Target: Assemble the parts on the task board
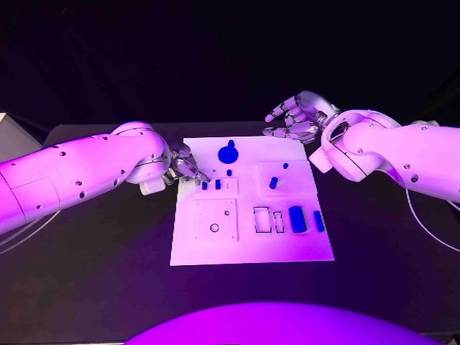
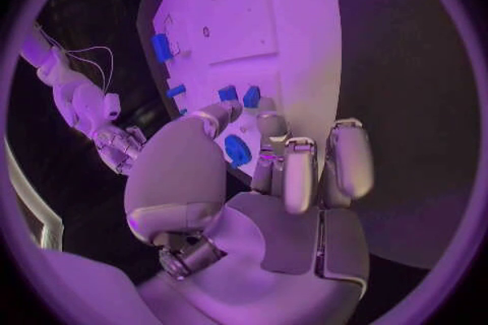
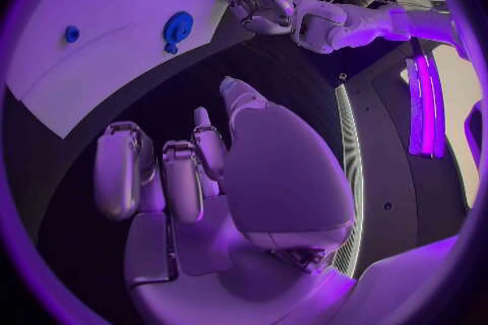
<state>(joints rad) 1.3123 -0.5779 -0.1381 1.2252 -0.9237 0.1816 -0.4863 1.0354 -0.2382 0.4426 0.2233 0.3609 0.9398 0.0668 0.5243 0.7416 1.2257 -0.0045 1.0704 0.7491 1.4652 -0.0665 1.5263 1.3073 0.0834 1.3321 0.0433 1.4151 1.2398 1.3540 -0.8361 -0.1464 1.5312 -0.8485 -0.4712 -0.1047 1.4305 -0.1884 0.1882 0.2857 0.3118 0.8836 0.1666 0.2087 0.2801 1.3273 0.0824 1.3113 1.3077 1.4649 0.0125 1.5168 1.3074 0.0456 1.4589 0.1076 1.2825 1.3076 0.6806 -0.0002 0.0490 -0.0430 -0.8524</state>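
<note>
- Looking at the task board [image 1: 249,244] first, we see the white plate lying flat in the middle of the black table [image 1: 396,251], and the small blue parts sit on it.
- We see a round blue part [image 1: 228,152] near the far edge of the board, two little blue parts [image 1: 210,185] side by side near the left edge, one slanted blue part [image 1: 274,182] in a square patch, and two long blue parts [image 1: 307,220] near the right edge beside some open slots.
- Our left hand [image 1: 181,169] hovers at the board's left edge, with its fingers [image 2: 301,171] curled down right by the two little parts. We cannot tell if it is pinching one or only touching.
- Our right hand [image 1: 295,117] hangs over the table just past the far right corner of the board. Its fingers are apart and it holds nothing.
- We think the left hand could knock the little parts over or push them out of place, because its fingers are so close to them.
- We think a little part could slip out and roll off the board, because it is small and the fingers are big.
- We think the board itself could slide if a hand pushes on its edge, since we see nothing holding it down.
- The table looks dark and smooth. The room around it is dark, with a pale box [image 1: 0,136] at the far left.
</note>
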